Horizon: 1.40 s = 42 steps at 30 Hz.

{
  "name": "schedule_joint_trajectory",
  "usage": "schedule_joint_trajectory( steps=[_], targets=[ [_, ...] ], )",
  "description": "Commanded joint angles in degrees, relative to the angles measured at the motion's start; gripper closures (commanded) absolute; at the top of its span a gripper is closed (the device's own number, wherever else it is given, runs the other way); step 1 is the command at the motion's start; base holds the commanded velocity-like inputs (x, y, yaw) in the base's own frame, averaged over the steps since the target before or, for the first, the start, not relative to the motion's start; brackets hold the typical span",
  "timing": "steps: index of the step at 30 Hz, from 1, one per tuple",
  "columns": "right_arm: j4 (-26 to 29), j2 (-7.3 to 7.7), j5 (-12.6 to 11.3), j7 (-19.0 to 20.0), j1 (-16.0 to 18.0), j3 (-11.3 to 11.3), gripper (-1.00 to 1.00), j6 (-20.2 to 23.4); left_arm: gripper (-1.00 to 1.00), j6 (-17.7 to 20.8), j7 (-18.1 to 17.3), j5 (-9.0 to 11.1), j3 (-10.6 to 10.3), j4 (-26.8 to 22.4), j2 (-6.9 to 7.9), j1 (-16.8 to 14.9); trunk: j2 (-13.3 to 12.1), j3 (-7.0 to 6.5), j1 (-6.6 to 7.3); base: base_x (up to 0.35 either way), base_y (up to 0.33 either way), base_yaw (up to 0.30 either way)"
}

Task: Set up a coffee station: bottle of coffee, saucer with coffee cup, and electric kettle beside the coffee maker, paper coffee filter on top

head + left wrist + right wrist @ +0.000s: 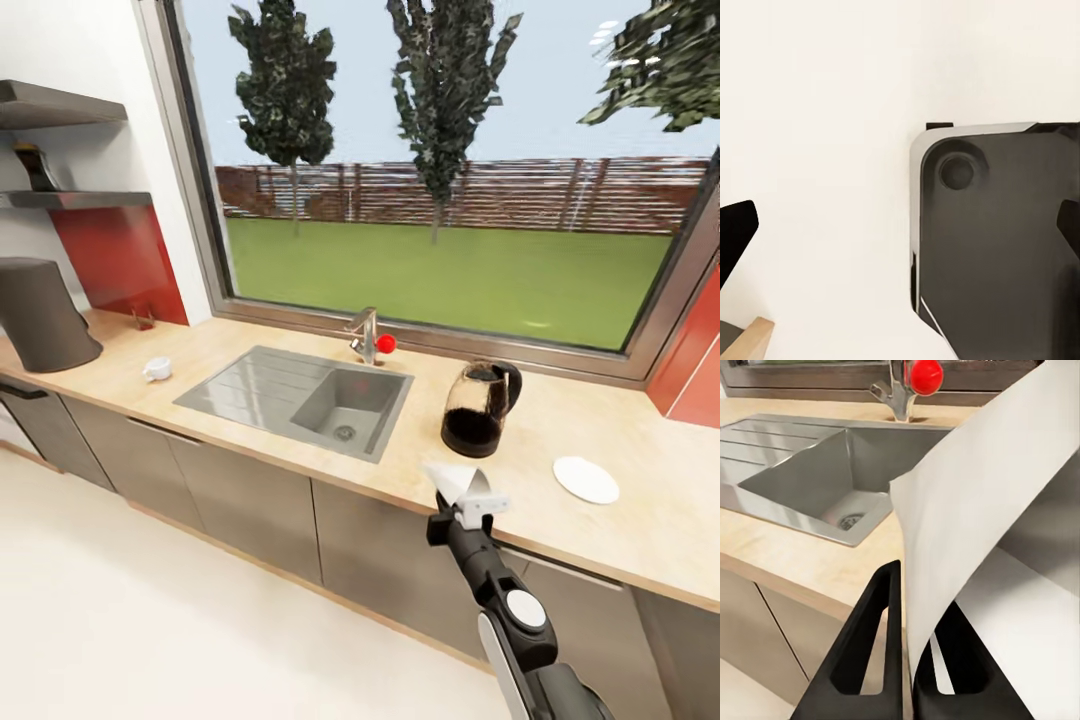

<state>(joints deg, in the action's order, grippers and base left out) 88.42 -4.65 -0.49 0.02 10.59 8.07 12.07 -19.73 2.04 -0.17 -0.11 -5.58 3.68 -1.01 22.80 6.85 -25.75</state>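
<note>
Counter (pixel 620 520) runs left to right under the window, with the sink (pixel 300 395) set in its middle. Coffee maker (pixel 40 315) stands at the far left end of the counter. A dark bottle (pixel 35 165), probably the coffee, sits on the shelf (pixel 80 198) above it. Kettle (pixel 480 408) stands right of the sink, upright. Saucer (pixel 586 479) lies right of the kettle, apart from it. Cup (pixel 157 369) rests on the counter left of the sink. Right gripper (pixel 904 585) is clamped on the paper filter (pixel 455 482), held over the counter's near edge in front of the kettle. Left gripper (pixel 900 225) has its fingers spread wide above the floor and the robot's base (pixel 1005 247).
</note>
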Motion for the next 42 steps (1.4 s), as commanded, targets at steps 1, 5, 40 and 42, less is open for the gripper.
schedule_joint_trajectory(
  steps=[1, 5, 40, 42],
  targets=[
    [0.1, -0.01, -0.2, 0.0, 0.0, 0.0, 1.0, 0.3, -1.0, -0.1, 0.2, -0.1, -0.1, 0.0, -0.03, 0.0, 0.1, 0.03, -0.04, 0.0, 0.0, 0.006],
    [0.1, -0.01, -0.2, 0.0, 0.0, -0.1, 1.0, 0.2, -1.0, 0.1, 0.1, -0.4, -0.4, 0.0, -0.13, 0.0, 0.1, -0.32, -0.04, 0.0, 0.0, 0.002],
    [0.0, -0.01, -0.1, -0.1, 0.0, -0.3, 1.0, 0.3, -1.0, 0.0, 0.1, 0.0, -0.1, 0.0, -0.34, 0.0, 0.1, -1.33, -0.04, 0.0, 0.0, 0.206],
    [0.0, -0.01, -0.1, -0.1, 0.0, -0.3, 1.0, 0.3, -1.0, 0.0, 0.1, 0.1, -0.1, 0.0, -0.37, 0.0, 0.1, -1.33, -0.04, 0.064, 0.051, 0.278]
  ],
)
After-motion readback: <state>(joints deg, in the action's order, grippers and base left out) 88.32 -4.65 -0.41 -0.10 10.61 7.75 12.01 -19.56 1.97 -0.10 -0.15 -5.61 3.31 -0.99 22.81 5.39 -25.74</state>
